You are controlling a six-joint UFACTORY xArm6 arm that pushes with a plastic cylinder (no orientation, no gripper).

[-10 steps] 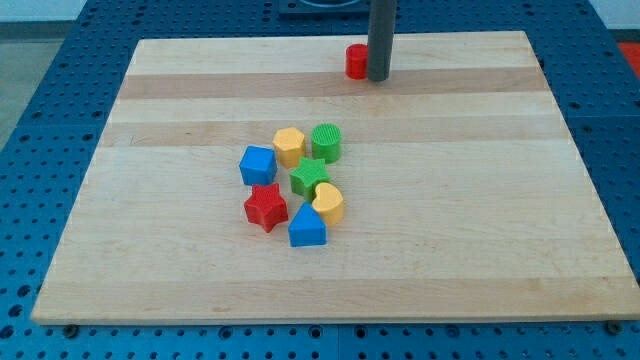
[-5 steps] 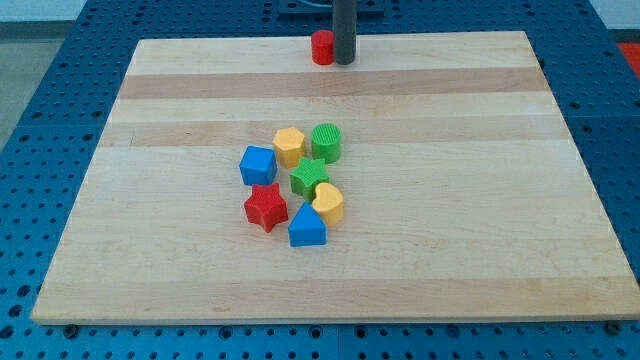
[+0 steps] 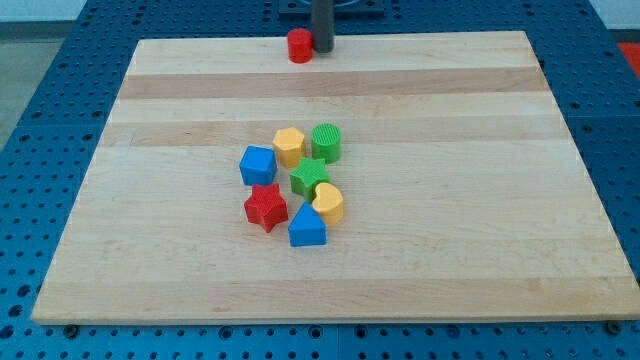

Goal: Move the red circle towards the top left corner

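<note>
The red circle (image 3: 299, 46) is pressed by my tip (image 3: 323, 50) at the board's (image 3: 450, 250) top edge. No claw is fitted, so nothing is gripped. The top left corner remains well apart.

We are in what looks like a robotics lab or test bench rather than any home or shop. Our wooden board (image 3: 420, 260), pale and made of glued strips, lies flat on a blue perforated table (image 3: 40, 80) whose regular grid of holes is the sort used for bolting down fixtures. Small bolt heads show along the board's lower edge. At the view's top, just past the board, we see a dark machine base (image 3: 330, 8), only partly in view. The setting is bare and purpose-built, with nothing domestic around.
</note>
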